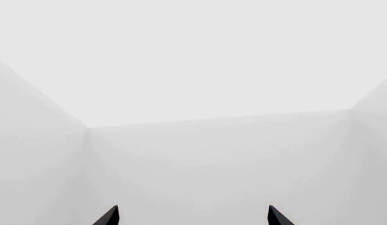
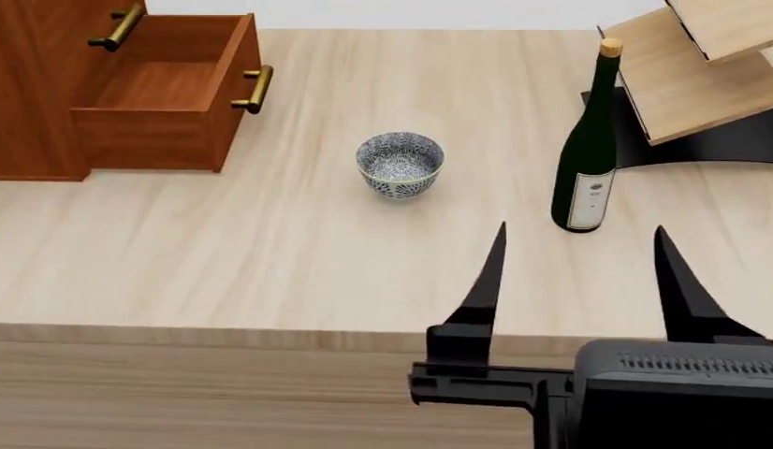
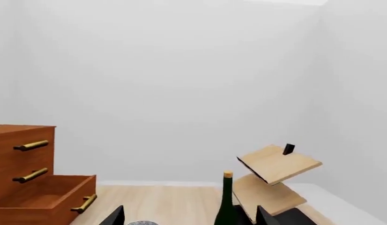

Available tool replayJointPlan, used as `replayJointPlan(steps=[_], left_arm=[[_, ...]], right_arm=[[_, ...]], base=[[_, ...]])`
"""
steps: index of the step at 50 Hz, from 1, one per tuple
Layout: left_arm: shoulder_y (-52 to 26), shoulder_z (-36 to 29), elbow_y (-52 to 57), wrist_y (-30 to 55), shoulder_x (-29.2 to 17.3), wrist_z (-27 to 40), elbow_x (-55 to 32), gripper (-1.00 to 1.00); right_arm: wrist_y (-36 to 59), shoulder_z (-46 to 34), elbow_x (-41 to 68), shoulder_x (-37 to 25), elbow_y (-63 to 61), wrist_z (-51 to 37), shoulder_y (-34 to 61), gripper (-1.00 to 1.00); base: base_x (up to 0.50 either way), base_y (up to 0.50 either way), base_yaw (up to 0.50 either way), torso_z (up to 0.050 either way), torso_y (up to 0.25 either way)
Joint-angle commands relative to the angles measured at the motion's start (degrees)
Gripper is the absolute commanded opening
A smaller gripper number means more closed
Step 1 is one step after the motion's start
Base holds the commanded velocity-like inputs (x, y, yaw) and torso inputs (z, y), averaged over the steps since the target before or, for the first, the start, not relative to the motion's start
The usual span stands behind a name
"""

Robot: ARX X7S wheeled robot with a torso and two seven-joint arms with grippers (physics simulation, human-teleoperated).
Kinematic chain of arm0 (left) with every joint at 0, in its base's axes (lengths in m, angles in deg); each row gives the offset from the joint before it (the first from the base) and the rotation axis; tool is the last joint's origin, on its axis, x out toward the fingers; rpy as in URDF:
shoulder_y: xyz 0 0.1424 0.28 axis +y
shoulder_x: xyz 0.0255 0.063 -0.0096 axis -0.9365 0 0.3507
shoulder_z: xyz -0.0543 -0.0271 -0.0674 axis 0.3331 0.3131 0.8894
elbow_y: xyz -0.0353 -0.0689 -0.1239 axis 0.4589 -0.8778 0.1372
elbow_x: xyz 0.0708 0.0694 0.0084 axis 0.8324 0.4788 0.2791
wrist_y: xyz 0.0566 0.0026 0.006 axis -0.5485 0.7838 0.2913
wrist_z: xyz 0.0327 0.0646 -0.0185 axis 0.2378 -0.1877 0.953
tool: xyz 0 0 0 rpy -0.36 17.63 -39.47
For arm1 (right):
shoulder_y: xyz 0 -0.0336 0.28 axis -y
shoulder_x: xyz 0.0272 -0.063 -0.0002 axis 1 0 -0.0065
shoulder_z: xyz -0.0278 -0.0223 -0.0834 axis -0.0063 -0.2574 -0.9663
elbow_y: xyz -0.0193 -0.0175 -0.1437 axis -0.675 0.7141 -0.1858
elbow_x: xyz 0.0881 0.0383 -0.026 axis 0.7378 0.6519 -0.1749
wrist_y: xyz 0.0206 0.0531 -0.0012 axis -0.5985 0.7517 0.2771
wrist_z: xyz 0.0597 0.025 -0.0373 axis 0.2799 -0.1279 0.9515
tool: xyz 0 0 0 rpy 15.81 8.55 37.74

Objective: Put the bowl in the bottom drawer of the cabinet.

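Now we have the right pincer (image 2: 574, 243) spread wide and empty, its tips high above tabletop (image 2: 237, 271) level. Ahead and to its left the bowl (image 2: 401, 164) sits upright, mouth up; being round, it has no long axis. We should close on its rim squarely. Farther left, the bottom drawer (image 2: 162, 89) stands open. The left pincer (image 1: 192, 215), also open, sees only walls.
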Motion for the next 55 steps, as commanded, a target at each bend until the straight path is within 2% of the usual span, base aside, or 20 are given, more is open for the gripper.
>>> replayJointPlan(steps=[1, 18, 36, 55], left_arm=[[0.61, -0.46, 0.01, -2.23, -1.47, 0.88, 0.11, 1.0], [-1.61, -3.42, -0.52, -1.76, -1.41, 1.28, 1.28, 1.0], [0.6, -3.77, -1.01, -3.91, -1.72, 1.35, 2.83, 1.0], [-0.62, -5.39, -1.03, -3.53, -1.42, 1.75, 3.03, 1.0]], right_arm=[[0.72, -0.94, -0.1, -0.55, -0.28, -0.1, 0.31, 1.0], [-2.08, -0.79, 0.02, -0.48, 1.51, 0.37, -1.22, 1.0], [-3.31, -1.7, -0.22, -0.48, 2.13, 0.37, -1.99, 1.0], [-4.68, -1.59, 0.1, -0.74, 2.49, 0.45, -2.63, 1.0]], base=[[0.0, 0.0, 0.0, 0.0, 0.0], [0.0, 0.44, 0.0, 0.0, 0.0], [0.0, 0.49, 0.0, 0.0, 0.0], [0.0, 0.49, 0.0, 0.0, 0.0]])
